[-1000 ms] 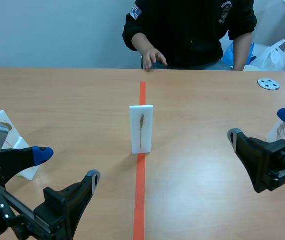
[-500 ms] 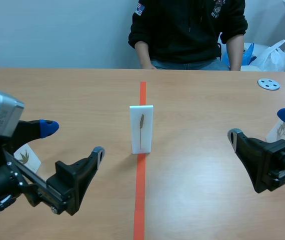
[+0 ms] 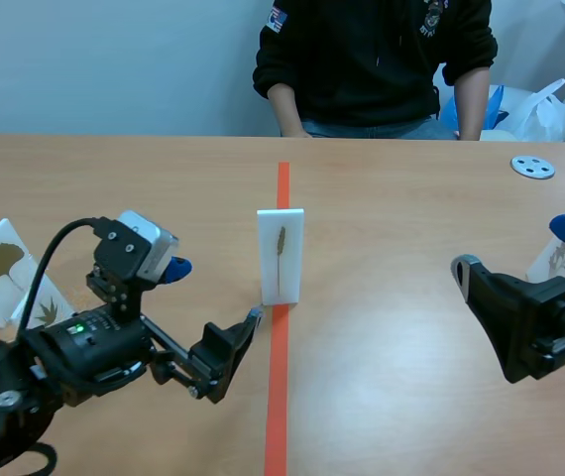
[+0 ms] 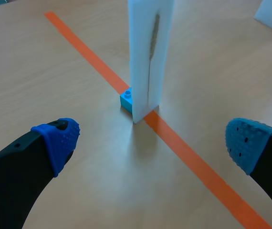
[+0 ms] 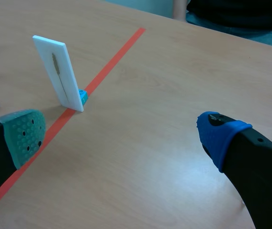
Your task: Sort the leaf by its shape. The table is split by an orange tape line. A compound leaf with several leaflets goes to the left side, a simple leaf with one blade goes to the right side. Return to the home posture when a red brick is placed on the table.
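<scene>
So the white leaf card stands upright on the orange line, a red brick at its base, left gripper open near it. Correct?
No: the brick at the base of the white card is blue, as the left wrist view shows. The rest holds.

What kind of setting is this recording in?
Probably a robotics lab tabletop: an orange tape line splits the wooden table, a white leaf card stands on it, and a person sits opposite.

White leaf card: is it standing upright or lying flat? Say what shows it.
Upright: the white card stands on its short edge, a small blue brick at its base.
</scene>
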Motion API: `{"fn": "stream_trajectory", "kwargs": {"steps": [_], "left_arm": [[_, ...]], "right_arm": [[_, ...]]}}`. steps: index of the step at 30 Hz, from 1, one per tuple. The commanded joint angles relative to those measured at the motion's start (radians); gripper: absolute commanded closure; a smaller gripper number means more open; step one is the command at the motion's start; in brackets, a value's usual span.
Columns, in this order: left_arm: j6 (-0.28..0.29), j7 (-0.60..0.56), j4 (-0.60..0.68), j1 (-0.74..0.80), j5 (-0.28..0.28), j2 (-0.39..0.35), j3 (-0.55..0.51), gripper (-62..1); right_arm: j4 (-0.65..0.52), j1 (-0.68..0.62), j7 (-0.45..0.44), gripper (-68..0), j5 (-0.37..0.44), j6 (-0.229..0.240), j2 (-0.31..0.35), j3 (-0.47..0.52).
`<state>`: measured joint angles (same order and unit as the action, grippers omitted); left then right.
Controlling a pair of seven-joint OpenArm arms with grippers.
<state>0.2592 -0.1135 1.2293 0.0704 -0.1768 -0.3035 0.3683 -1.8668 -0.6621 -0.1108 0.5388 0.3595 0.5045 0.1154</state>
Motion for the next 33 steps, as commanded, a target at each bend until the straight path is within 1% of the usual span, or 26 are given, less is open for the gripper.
{"fn": "stream_trajectory", "kwargs": {"steps": [1, 3, 7, 10, 13, 15, 17, 21, 28, 29, 32, 33], "left_arm": [[0.002, -0.033, -0.01, -0.039, 0.014, 0.028, 0.01, -62.3], [0.001, -0.05, -0.072, -0.088, 0.032, 0.055, 0.03, -62.3], [-0.003, -0.082, -0.19, -0.174, 0.037, 0.106, 0.07, -62.3], [-0.014, -0.123, -0.272, -0.229, 0.075, 0.146, 0.09, -62.3], [-0.033, -0.158, -0.349, -0.276, 0.084, 0.18, 0.107, -62.3], [-0.032, -0.171, -0.387, -0.301, 0.1, 0.199, 0.115, -62.3], [-0.033, -0.185, -0.415, -0.315, 0.116, 0.215, 0.125, -62.3], [-0.052, -0.197, -0.444, -0.328, 0.118, 0.237, 0.14, -62.3], [-0.055, -0.204, -0.446, -0.334, 0.118, 0.242, 0.142, -62.3], [-0.056, -0.204, -0.446, -0.335, 0.118, 0.242, 0.142, -61.6], [-0.074, -0.204, -0.447, -0.337, 0.118, 0.242, 0.142, -48.5], [-0.086, -0.205, -0.447, -0.337, 0.118, 0.242, 0.142, -45.5]], "right_arm": [[-0.004, 0.017, -0.019, -67.9, 0.007, 0.0, -0.001, 0.002], [-0.004, 0.017, -0.019, -67.9, 0.007, 0.0, -0.001, 0.002], [-0.004, 0.017, -0.019, -67.9, 0.007, 0.0, -0.001, 0.002], [-0.004, 0.017, -0.019, -67.9, 0.007, 0.0, -0.001, 0.002], [-0.004, 0.017, -0.019, -67.9, 0.007, 0.0, -0.001, 0.002], [-0.004, 0.017, -0.019, -67.9, 0.007, 0.0, -0.001, 0.002], [-0.004, 0.017, -0.019, -67.9, 0.007, 0.0, -0.001, 0.002], [-0.004, 0.017, -0.027, -67.9, 0.007, 0.0, -0.001, 0.002], [-0.004, 0.017, -0.03, -67.9, 0.007, 0.0, -0.001, 0.002], [-0.004, 0.017, -0.03, -67.9, 0.007, 0.0, -0.001, 0.002], [-0.004, 0.017, -0.03, -67.9, 0.007, 0.0, -0.001, 0.002], [-0.004, 0.017, -0.03, -67.9, 0.007, 0.0, -0.001, 0.002]]}}
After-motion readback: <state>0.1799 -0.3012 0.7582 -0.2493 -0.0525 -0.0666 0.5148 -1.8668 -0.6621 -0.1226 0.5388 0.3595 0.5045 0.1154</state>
